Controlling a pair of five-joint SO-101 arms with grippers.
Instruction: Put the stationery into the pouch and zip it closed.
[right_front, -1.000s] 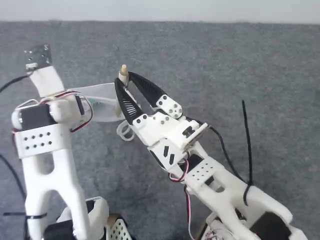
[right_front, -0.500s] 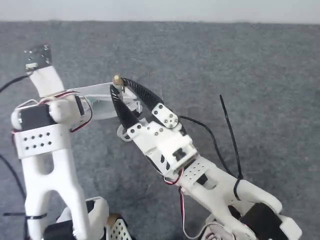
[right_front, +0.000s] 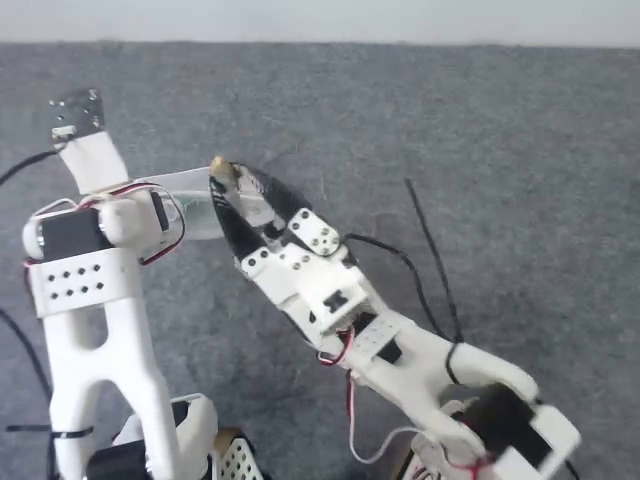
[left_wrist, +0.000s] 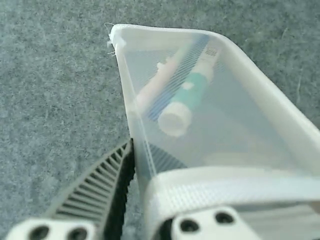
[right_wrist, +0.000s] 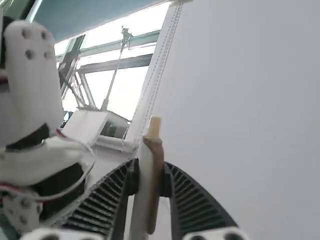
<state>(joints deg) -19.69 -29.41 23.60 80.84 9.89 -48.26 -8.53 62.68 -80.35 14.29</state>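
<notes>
Translucent pouch (left_wrist: 210, 125): pens (left_wrist: 182, 95) inside, wall pinched in narrow left gripper (left_wrist: 140, 160). Wooden pencil (right_wrist: 151, 165): over pouch edge, clamped by right gripper (right_wrist: 150, 175). Grey carpet (right_front: 480, 130) beneath pouch.

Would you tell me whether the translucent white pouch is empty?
Not empty: a teal tube and a striped pen show through the translucent white pouch.

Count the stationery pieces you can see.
3: a striped pen and a teal-banded marker inside the pouch, a pale stick in the right gripper. Others may be hidden.
</notes>
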